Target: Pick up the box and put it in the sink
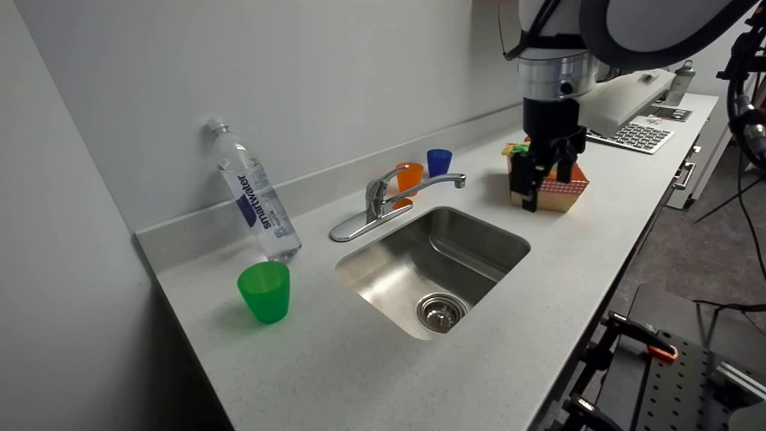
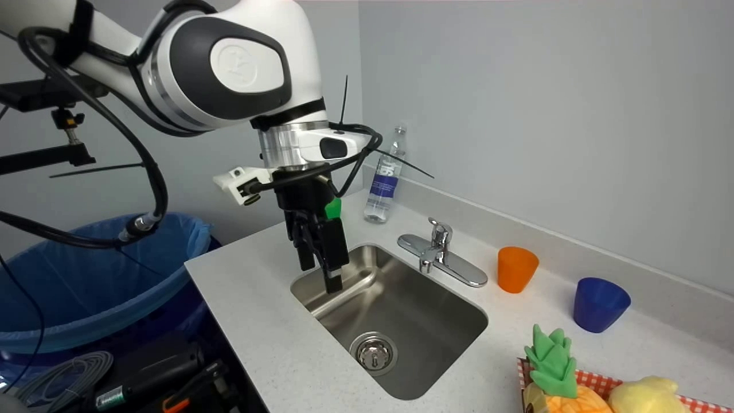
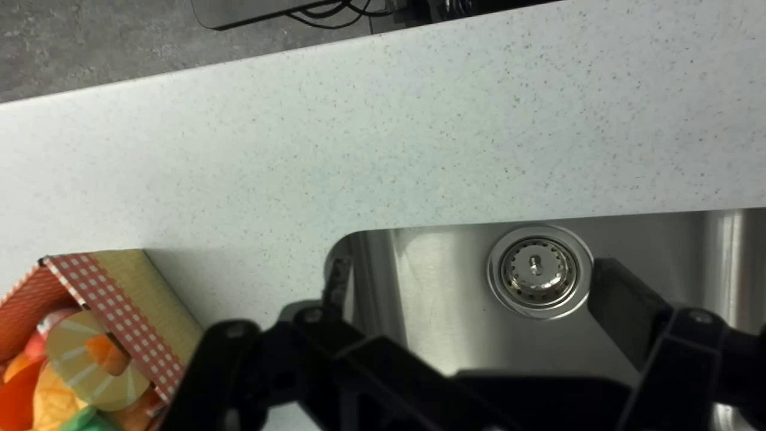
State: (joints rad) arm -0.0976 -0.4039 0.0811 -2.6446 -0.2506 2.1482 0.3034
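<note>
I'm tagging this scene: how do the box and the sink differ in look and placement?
The box is red-checked above and tan below; the sink is plain, shiny steel. The box stands on the counter, while the sink is set down into it. The box has sharp corners; the sink's are rounded. Both are open at the top.

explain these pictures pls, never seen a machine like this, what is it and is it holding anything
It's a robot arm; the black gripper at its end acts as a hand. Two pictures look on from outside the robot; the third looks down from its wrist, past its dark fingers. On the counter are an open box of colourful items, a green cup, an orange cup, a blue cup and a water bottle, among other things. A steel sink is set into it. Nothing is held: the gripper stands open.
</note>
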